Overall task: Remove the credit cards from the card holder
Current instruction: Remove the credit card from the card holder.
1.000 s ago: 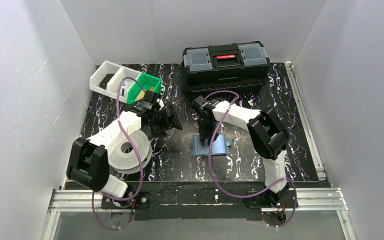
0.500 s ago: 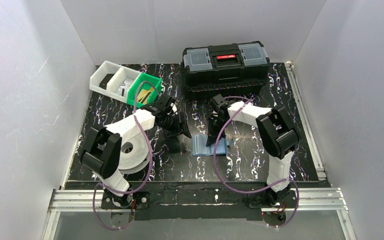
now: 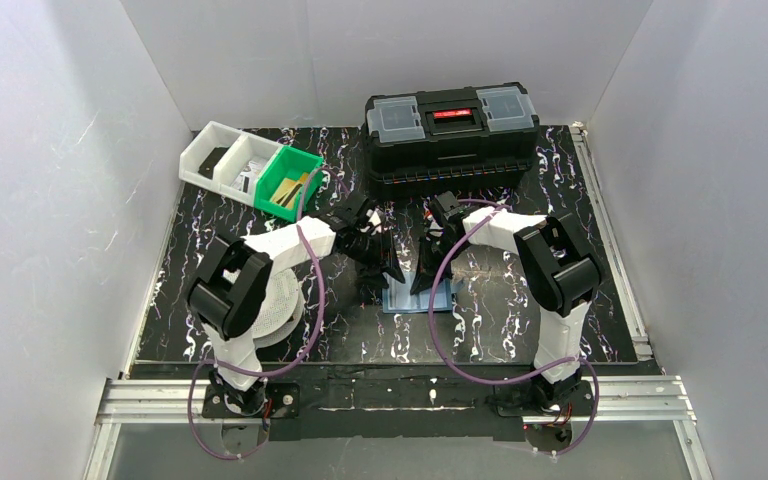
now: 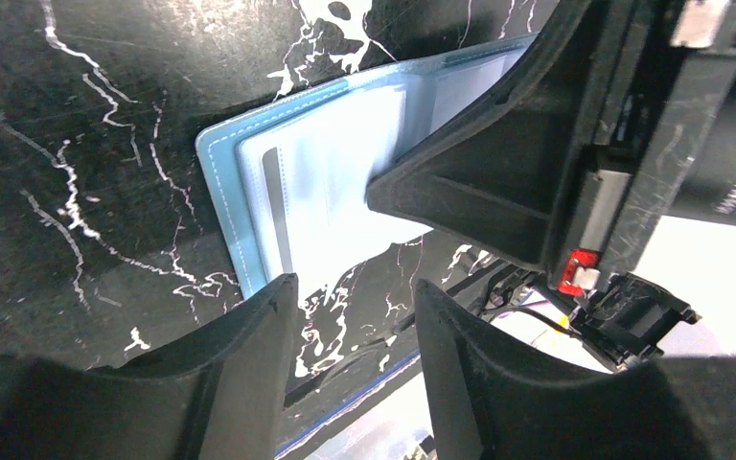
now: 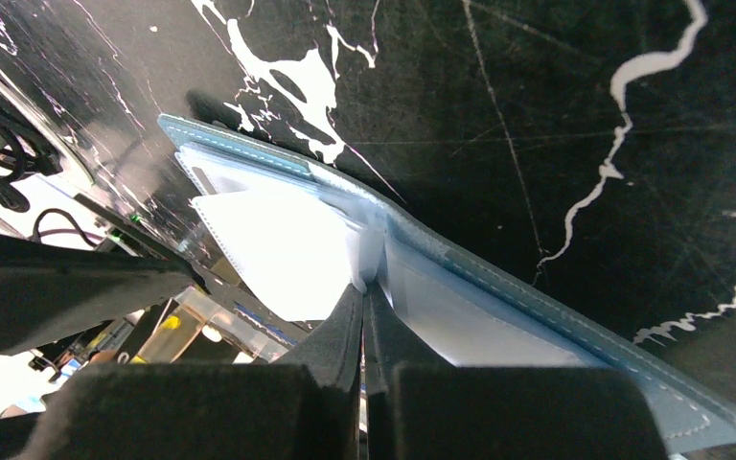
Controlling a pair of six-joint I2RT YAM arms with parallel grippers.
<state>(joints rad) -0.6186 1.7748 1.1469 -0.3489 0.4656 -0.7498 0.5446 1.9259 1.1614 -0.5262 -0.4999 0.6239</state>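
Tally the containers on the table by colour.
Black: 1, toolbox
White: 2, bin sections
Green: 1, bin
Blue: 1, holder
Total: 5

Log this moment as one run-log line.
right gripper: shut, pinching clear inner sleeve of flat blue folding card holder | left gripper: open, empty, beside holder | holder: open on black marbled table
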